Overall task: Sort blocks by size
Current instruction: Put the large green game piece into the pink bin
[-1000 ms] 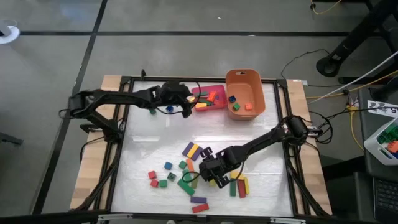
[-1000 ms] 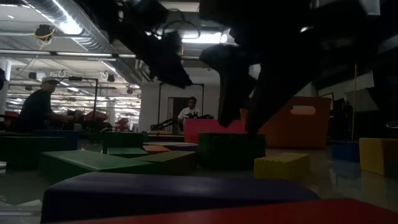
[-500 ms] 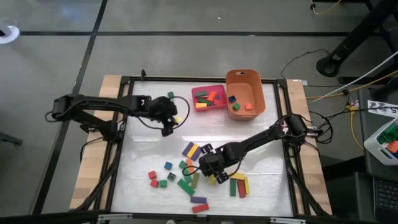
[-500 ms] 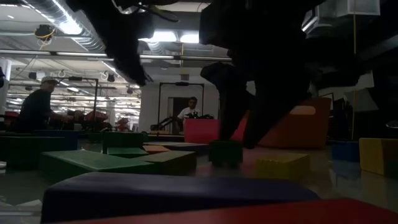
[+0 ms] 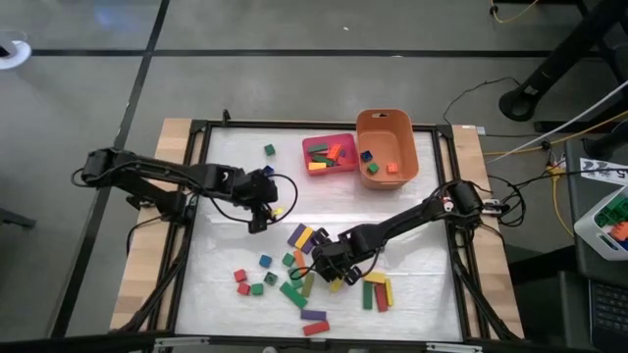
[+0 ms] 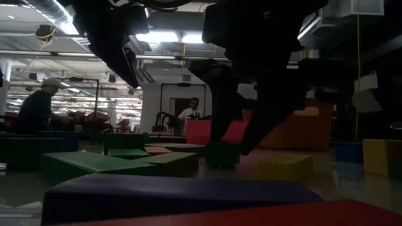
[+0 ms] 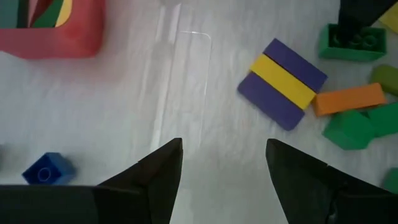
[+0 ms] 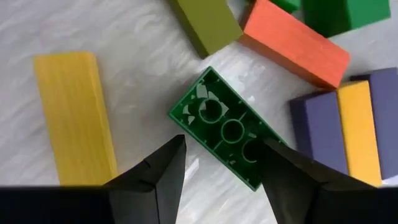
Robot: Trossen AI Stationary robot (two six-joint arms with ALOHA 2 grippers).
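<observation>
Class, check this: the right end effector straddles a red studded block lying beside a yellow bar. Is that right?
Not quite. The block between the right end effector fingers is green, not red, as the right wrist view shows. The yellow bar does lie beside it.

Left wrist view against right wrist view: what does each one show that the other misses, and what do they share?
Only the left wrist view shows the pink tray, a small blue block and the open, empty left hand over bare table.

Only the right wrist view shows most of the yellow bar and the green block's hollow underside between the right hand's fingers.

Both show the purple-and-yellow block group and the orange bar.
</observation>
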